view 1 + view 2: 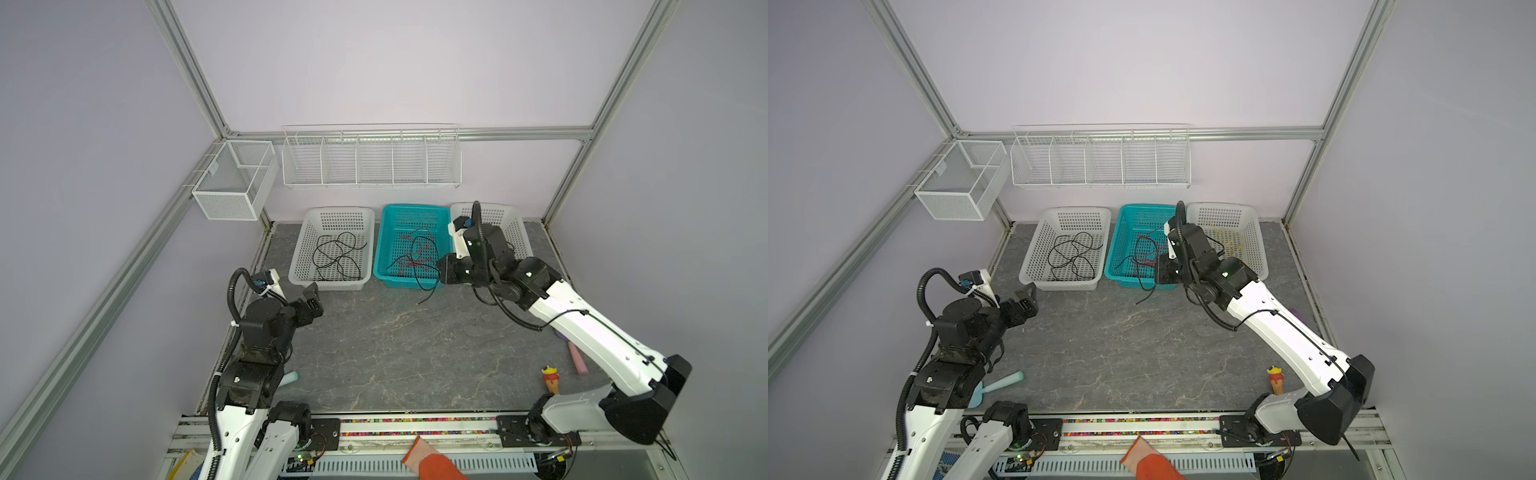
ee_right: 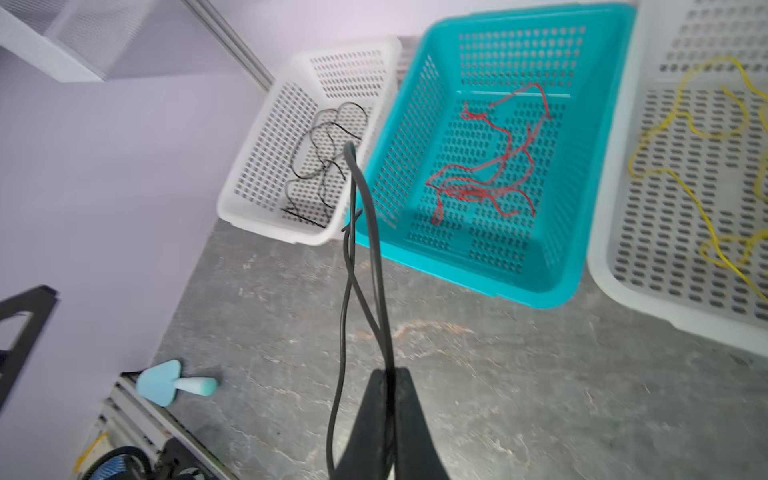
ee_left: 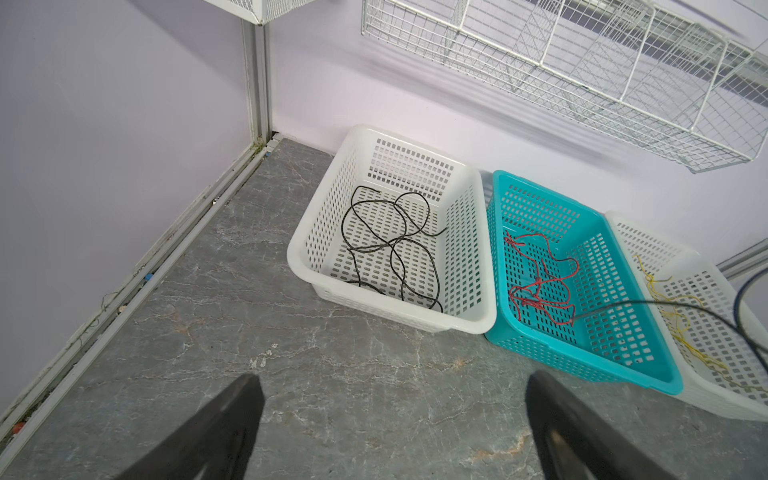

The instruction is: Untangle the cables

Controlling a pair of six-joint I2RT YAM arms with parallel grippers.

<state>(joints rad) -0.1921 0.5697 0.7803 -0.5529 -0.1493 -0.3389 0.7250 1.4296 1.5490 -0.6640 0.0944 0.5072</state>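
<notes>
- Right now my right gripper (image 2: 388, 374) is pressed together on a black cable (image 2: 376, 249) — the strand leaves my fingertips doubled and hangs loose by the near corner of the teal basket (image 2: 457, 270).
- In both top views its free end dangles in front of that basket, over the grey table (image 1: 395, 340).
- My left gripper (image 3: 392, 376) is spread wide, holding nothing, just in front of the left white basket (image 3: 386, 318).
- Other black cables (image 3: 390, 245) lie looped on that basket's floor.
- The red cables (image 2: 478, 187) lie tangled in the teal basket.
- The yellow cables (image 2: 702, 218) lie in the right white basket (image 2: 598, 249) — just beside the teal one.
</notes>
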